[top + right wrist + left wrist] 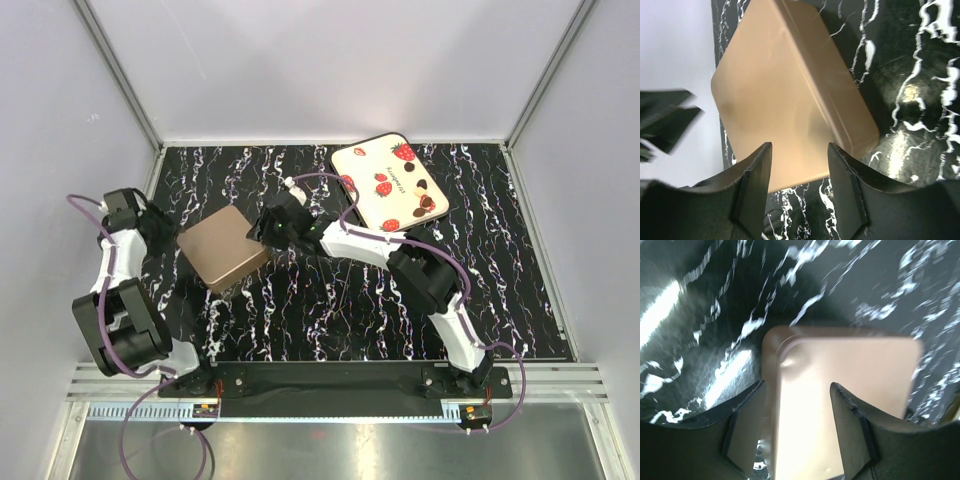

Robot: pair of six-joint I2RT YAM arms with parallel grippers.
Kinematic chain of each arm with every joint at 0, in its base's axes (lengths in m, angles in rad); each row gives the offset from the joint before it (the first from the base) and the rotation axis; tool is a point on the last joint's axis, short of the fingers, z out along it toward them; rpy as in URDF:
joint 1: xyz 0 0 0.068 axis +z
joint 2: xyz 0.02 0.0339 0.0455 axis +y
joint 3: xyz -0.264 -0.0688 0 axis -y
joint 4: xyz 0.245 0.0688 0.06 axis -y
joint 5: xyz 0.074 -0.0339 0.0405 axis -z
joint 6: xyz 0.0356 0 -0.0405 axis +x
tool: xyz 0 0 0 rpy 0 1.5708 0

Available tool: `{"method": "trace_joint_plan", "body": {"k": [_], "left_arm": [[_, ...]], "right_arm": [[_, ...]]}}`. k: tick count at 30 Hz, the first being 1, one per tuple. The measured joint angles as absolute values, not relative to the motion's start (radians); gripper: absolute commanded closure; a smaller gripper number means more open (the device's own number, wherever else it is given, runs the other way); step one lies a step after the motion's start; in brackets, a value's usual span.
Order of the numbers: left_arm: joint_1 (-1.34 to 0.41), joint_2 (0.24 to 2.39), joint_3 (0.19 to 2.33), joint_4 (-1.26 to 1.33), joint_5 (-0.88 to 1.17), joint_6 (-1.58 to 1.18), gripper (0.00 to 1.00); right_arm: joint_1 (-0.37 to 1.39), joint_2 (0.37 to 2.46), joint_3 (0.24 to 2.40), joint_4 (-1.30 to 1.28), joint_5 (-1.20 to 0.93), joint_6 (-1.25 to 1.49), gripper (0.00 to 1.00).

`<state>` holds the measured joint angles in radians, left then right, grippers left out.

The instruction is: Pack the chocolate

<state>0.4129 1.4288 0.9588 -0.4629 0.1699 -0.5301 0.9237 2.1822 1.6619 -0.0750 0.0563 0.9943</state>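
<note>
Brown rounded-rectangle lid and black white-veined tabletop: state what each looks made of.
Brown rounded-rectangle lid: probably thin metal with a satin, tin-like finish, going by its soft sheen and pressed rounded rim. Plastic can't be excluded. Black white-veined tabletop: marble-look, likely glossy laminate or film, since it throws bright glare patches.

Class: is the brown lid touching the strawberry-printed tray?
Apart. The top view shows a stretch of marbled tabletop lying between the brown lid and the strawberry-printed tray.

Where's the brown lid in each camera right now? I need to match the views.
Top external: brown lid sits left of centre on the table.
Left wrist: it fills the centre and right, one rounded corner at upper left.
Right wrist: it takes the upper centre, turned diagonally.
Shared landmark: the black marbled tabletop around it.
</note>
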Motion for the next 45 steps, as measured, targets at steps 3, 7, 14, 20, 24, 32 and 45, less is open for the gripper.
{"method": "trace_joint_plan", "body": {"k": [3,7,14,20,24,32,45], "left_arm": [[0.413,1.384,0.995,-0.446,0.181,-0.522,0.41],[0.394,1.338,0.984,-0.376,0.259,-0.524,0.43],[0.347,1.457,0.933,-0.335,0.312,-0.532,0.44],[0.348,1.471,0.931,-0.361,0.234,-0.537,0.44],[0.348,1.452,0.933,-0.384,0.186,-0.533,0.43],[0.310,1.329,1.050,-0.494,0.234,-0.521,0.34],[-0.094,0.848,1.014,-0.460,0.493,-0.442,0.01]], "right_arm": [[0.924,2.196,1.664,-0.045,0.031,0.999,0.46],[0.924,2.215,1.667,-0.002,0.005,1.005,0.47],[0.923,2.223,1.649,0.057,-0.022,1.005,0.47],[0.923,2.212,1.620,0.093,-0.055,0.982,0.48],[0.923,2.141,1.541,0.076,-0.072,0.950,0.47],[0.923,1.815,1.383,-0.030,-0.065,0.833,0.21],[0.925,0.947,1.107,-0.363,0.180,0.685,0.00]]}}
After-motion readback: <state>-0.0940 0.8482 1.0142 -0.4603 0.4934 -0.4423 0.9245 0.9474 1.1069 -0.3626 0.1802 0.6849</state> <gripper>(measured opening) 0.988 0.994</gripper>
